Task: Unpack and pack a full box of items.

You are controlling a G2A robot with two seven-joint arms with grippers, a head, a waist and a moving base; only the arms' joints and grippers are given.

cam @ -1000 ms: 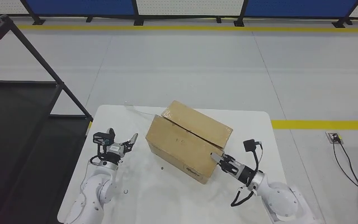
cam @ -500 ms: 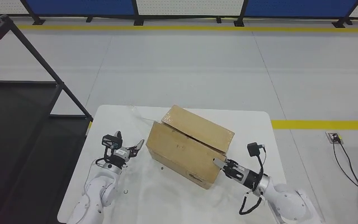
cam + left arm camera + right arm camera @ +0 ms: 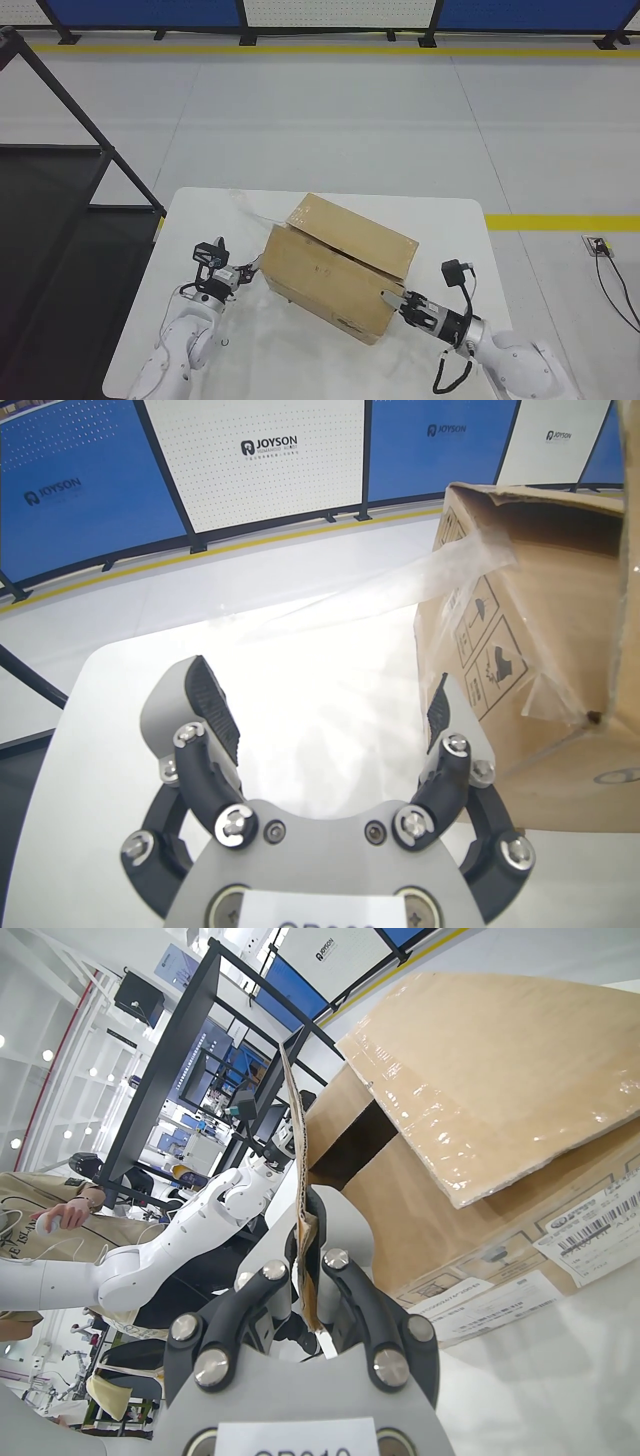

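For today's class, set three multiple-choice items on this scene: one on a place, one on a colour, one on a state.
1. Where does the brown cardboard box stand? A on the white table; B on the grey floor; C on a black rack.
2. What colour is the loose tape strip hanging off the box's end? A red; B clear; C black.
3. How are the jaws of the right gripper? A open over the table; B shut on a pen; C shut on a cardboard flap of the box.
Key: 1 A, the top view shows it on the tabletop; 2 B, what lies behind shows through it; 3 C, the flap's edge sits pinched between the jaws.
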